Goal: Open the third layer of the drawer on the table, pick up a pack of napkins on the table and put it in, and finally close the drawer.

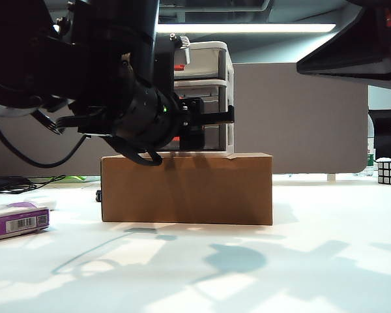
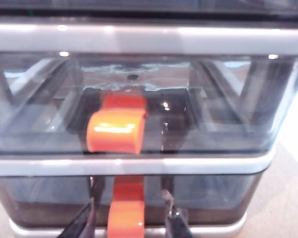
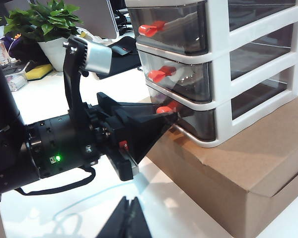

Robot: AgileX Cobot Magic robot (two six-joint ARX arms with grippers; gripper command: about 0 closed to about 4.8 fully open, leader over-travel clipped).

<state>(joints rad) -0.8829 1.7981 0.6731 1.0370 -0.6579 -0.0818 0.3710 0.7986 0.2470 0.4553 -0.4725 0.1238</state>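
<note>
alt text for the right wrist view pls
The left tool reaches the red handle of the third layer of the drawer, which stands on a cardboard box. The right tool hangs shut, low in front.

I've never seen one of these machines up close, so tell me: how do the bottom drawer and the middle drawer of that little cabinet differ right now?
The third layer has the left gripper at it, a finger on each side of its red handle; the middle drawer has nothing touching its handle. The third layer sits lowest, just above the cardboard box; the middle drawer sits above it. Both are smoky grey, translucent, and look shut.
</note>
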